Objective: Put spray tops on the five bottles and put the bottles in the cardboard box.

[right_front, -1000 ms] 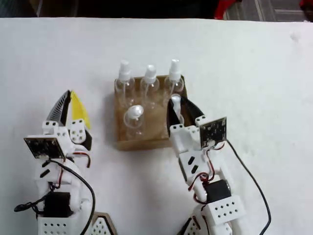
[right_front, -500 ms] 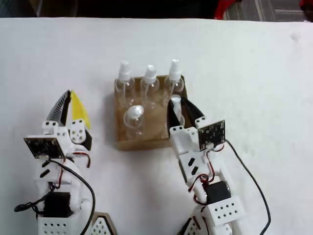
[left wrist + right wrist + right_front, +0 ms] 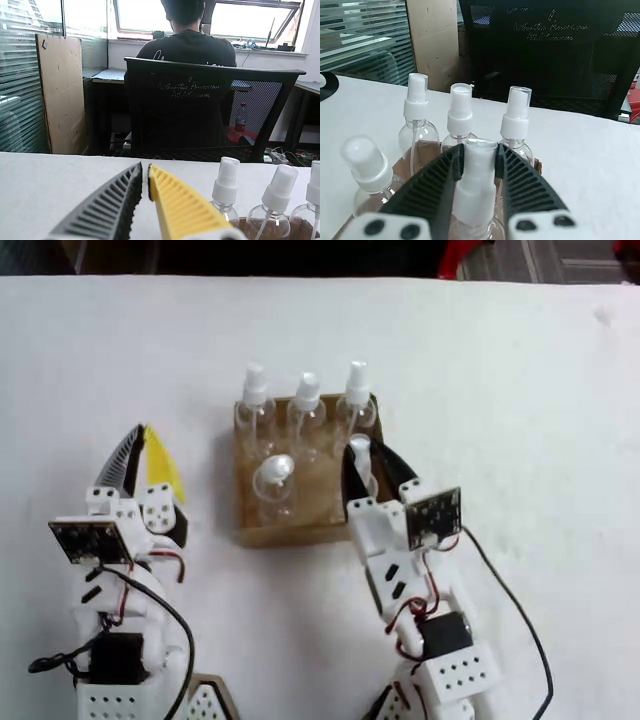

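The cardboard box [image 3: 290, 532] lies at the table's middle. Three capped bottles [image 3: 306, 412] stand along its far wall, and a fourth [image 3: 273, 485] stands at its near left. My right gripper [image 3: 367, 468] is over the box's near right corner, shut on the spray top of the fifth bottle [image 3: 360, 452]. In the right wrist view the black fingers [image 3: 437, 182] press both sides of that spray top [image 3: 479, 165], with the back row [image 3: 460, 112] behind it. My left gripper [image 3: 140, 452] rests left of the box, its grey and yellow fingers [image 3: 170, 200] shut on nothing.
Only parts of the arms show at the near edge. White table [image 3: 520, 390] stretches free to the right and beyond the box. The table's far edge [image 3: 320, 276] meets a dark background.
The right arm's wrist has shifted slightly toward the near edge, while its fingers stay around the fifth bottle in the box. The left arm has not moved.
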`<state>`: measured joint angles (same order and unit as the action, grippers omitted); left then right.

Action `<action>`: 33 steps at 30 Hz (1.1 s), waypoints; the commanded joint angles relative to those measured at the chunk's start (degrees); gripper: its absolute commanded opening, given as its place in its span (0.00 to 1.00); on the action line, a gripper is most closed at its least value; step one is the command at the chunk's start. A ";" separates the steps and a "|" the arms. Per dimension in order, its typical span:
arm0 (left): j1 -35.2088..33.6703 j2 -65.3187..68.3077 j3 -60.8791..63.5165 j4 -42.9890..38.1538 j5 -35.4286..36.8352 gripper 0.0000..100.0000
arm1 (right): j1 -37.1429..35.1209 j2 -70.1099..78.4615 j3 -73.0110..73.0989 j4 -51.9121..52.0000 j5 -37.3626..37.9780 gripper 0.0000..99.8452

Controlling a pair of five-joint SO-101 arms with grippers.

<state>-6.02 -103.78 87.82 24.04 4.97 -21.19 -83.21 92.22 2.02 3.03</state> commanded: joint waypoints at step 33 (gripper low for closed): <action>0.57 0.04 -0.35 -1.49 -0.70 0.03 | -0.84 -16.75 4.66 9.19 0.62 0.01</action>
<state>-6.02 -103.78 87.82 24.04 4.88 -21.63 -100.26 96.44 11.52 3.21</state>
